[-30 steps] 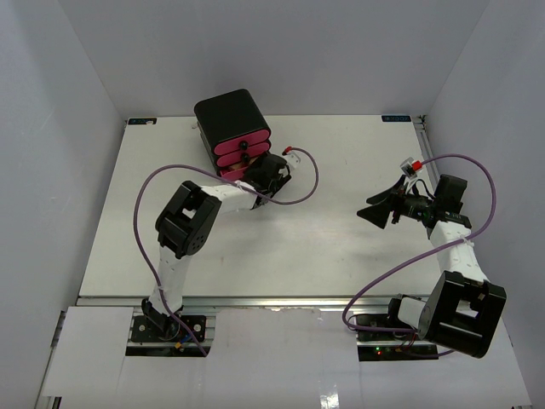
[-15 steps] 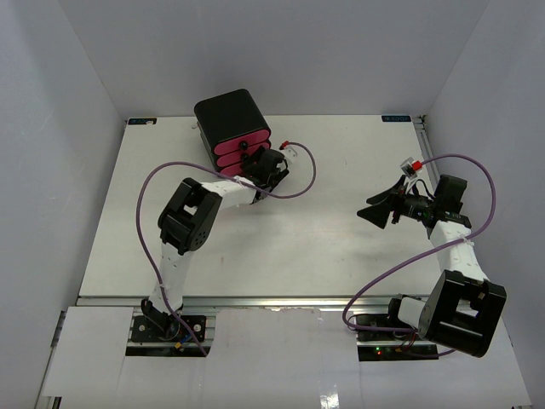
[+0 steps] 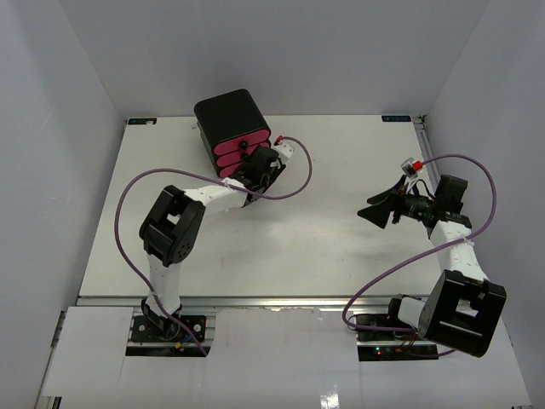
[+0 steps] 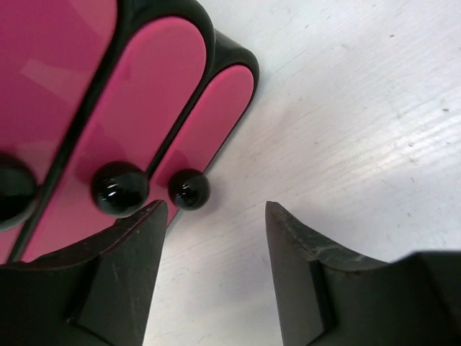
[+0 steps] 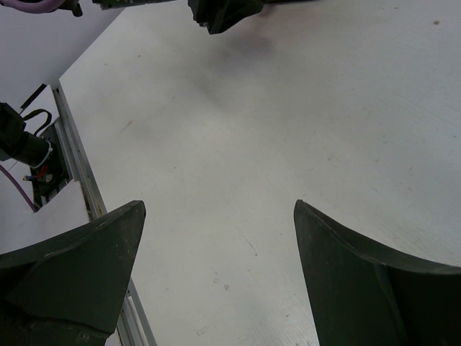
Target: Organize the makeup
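Note:
No makeup shows in any view; the lipstick tubes, orange tube and tan bottle are hidden or out of view. A black box [image 3: 230, 112] with three pink drawers [image 3: 241, 146] stands at the back of the table, all three looking pushed in. My left gripper [image 3: 254, 165] is open and empty right in front of the drawers. In the left wrist view the gripper [image 4: 216, 209] sits just below the black drawer knobs [image 4: 189, 189], its left finger [image 4: 115, 274] close under one knob [image 4: 119, 189]. My right gripper [image 3: 375, 207] is open and empty over the right side of the table, as the right wrist view [image 5: 220, 205] shows.
The white table [image 3: 324, 247] has a metal rail along its near edge [image 3: 255, 300]. Purple cables loop from both arms [image 3: 298, 175]. White walls close in the back and both sides. The left arm's end shows at the top of the right wrist view [image 5: 223, 14].
My left arm has swung its elbow to the left and pushed the gripper closer to the pink drawers. The right arm has not moved.

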